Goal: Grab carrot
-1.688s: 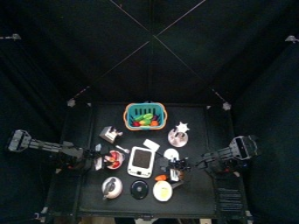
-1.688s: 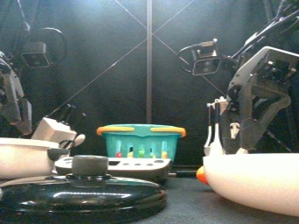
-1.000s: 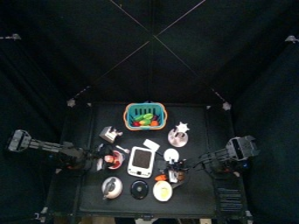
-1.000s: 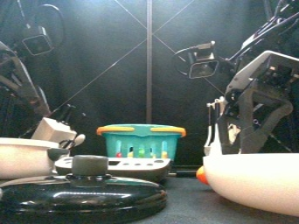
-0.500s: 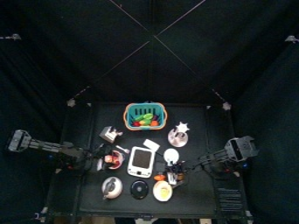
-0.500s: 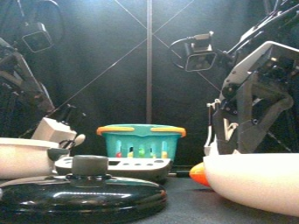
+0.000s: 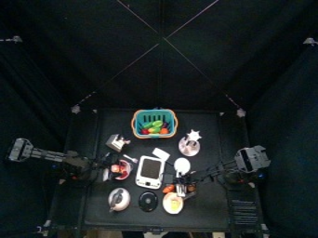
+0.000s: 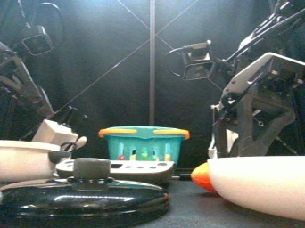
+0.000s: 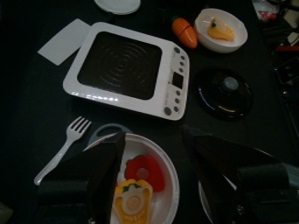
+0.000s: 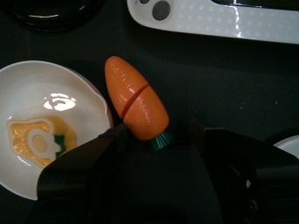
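The carrot [image 10: 136,98] is a small orange toy with a green end. It lies on the black table between the white dish with a yellow centre [image 10: 41,109] and the white device [image 10: 222,19]. My right gripper [image 10: 163,156] is open, with its jaws either side of the carrot's green end, not closed on it. In the top view the carrot [image 7: 172,191] lies at the front of the table, close to the right gripper [image 7: 187,189]. The front view shows its orange tip [image 8: 202,175]. My left gripper [image 9: 163,179] is open over a white plate of toy food [image 9: 158,162].
A teal basket [image 7: 154,121] stands at the back. A black lid [image 9: 228,87] lies near the device [image 9: 128,68], and a white fork [image 9: 65,150] lies beside the plate. Other small pieces [image 7: 191,141] stand mid-table.
My right arm has moved forward and down toward the carrot. The carrot has shifted slightly left in the front view. The left arm has risen a little and tilted.
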Motion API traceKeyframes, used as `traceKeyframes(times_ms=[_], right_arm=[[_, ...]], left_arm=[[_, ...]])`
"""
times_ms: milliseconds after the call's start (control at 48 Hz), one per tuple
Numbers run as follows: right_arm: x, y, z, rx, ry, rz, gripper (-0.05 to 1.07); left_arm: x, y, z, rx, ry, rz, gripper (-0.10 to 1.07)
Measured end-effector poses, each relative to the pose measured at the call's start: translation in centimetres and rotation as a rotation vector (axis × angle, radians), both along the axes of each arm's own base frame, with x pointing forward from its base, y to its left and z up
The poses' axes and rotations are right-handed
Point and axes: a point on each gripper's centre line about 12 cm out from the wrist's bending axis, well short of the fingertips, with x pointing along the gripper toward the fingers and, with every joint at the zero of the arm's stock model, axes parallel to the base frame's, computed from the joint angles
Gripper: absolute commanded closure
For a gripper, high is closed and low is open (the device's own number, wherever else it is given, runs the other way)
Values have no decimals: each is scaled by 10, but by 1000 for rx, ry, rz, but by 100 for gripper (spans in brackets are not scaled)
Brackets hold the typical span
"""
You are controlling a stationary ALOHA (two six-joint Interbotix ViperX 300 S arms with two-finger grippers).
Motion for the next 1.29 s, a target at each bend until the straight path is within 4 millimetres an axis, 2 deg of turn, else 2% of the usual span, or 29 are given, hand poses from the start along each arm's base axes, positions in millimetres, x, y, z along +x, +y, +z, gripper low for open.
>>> traceKeyframes(times_ms=[646,750,1021,1125,1292], right_arm=[[22,-1,-6,-67,-14,59,12],[24,0,-8,-71,-12,62,19],[24,-1,-9,-76,-4,64,44],[21,-2,-7,-84,18,62,46],[17,-4,13,-108,12,71,46]], left_arm=[[-3,3,-4,0,11,12,8],[-3,3,-5,0,12,13,8],[-3,3,-5,-1,12,16,8],[-3,3,-5,-1,12,16,8],[-3,3,-5,-1,12,16,8]])
